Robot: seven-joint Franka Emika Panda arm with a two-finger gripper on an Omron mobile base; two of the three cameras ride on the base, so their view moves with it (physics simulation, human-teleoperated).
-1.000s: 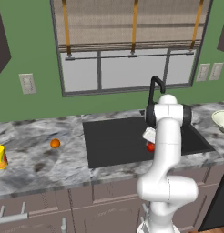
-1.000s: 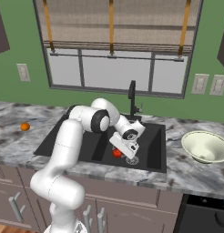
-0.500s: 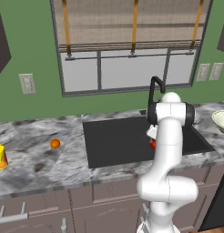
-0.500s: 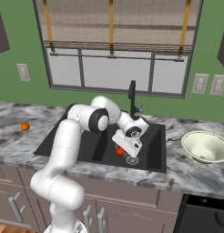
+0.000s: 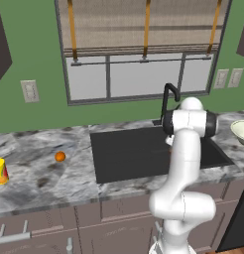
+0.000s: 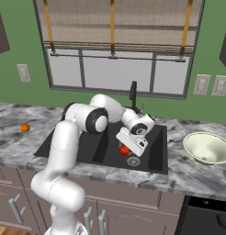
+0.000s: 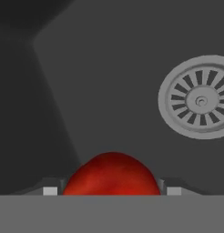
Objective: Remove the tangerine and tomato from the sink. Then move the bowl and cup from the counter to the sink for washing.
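The red tomato (image 6: 124, 150) is held above the floor of the black sink (image 6: 82, 146), close to the round metal drain (image 6: 133, 161). My gripper (image 6: 127, 146) reaches down into the basin and grips the tomato (image 7: 112, 175), with a pale grey fingertip (image 7: 50, 190) on either side. The tangerine (image 5: 60, 157) rests on the counter (image 5: 39, 178) left of the sink (image 5: 129, 149). Near the counter's left end stands the yellow cup (image 5: 0, 171). The pale bowl (image 6: 207, 148) sits on the counter right of the sink.
A black curved faucet (image 6: 133, 94) rises behind the basin, just above my forearm. The drain (image 7: 200, 102) lies off to one side of the tomato. A window with blinds spans the green wall behind. Brown cabinets run under the counter.
The hand has risen and moved right, carrying the tomato with it. The tangerine, cup and bowl have stayed where they were.
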